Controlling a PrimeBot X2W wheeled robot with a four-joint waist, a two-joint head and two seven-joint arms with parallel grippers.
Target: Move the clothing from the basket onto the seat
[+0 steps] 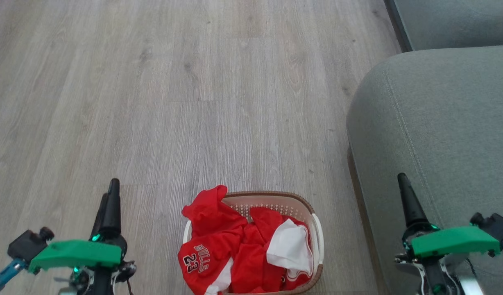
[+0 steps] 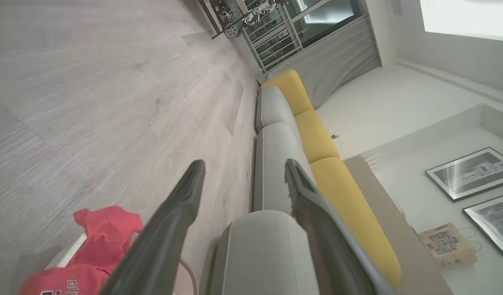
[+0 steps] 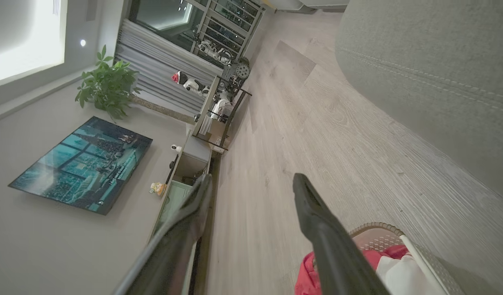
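Head view — clothing in basket, seat alongside, left gripper, right gripper both spread

A: What does the floor under you look like?
B: You've got pale wood-grain planks, matt, finely streaked.
A: And the seat?
B: Grey-green woven cloth, matt and slightly rough, with a stitched seam.
A: The basket?
B: Smooth cream plastic with perforated walls and a brown rim.
A: The clothing?
B: Soft crumpled cloth, red and white, with a faint sheen.
A: Your left tool and right tool?
B: Dark, smooth fingers — they look like plastic, faintly glossy.
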